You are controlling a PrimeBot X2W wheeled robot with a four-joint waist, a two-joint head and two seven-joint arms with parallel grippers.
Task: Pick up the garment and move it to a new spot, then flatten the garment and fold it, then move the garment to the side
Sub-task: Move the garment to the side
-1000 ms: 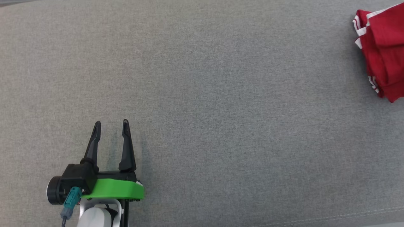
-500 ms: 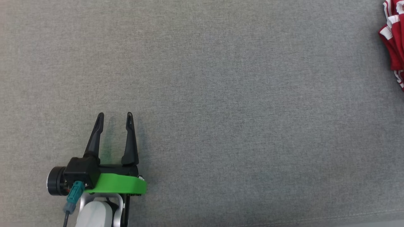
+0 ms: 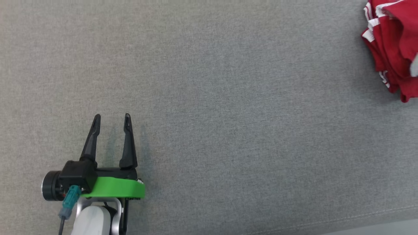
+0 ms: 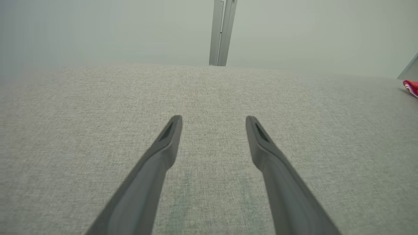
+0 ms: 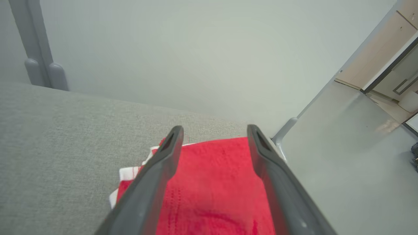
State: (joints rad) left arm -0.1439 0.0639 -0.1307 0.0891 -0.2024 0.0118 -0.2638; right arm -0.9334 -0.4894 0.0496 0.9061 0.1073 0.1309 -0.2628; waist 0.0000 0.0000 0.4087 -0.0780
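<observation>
Right pincer (image 5: 214, 129) is hovering wide over folded garment (image 5: 209, 182), left pincer (image 3: 112, 115) idling wide lower left; lifting straight up should spare folds.

Grey fabric surface (image 3: 228, 98), pale wall (image 4: 98, 32)

At the head view's lower left, the left gripper (image 3: 112, 115) has two long black tapering fingers (image 3: 128, 147), a black housing (image 3: 80, 174), a bright green plate (image 3: 114, 192), a teal connector (image 3: 69, 201) on a dark cable (image 3: 61, 227) and a pale forearm (image 3: 91, 223). The right gripper (image 5: 214, 127) has dark grey fingers with slotted tips.
</observation>
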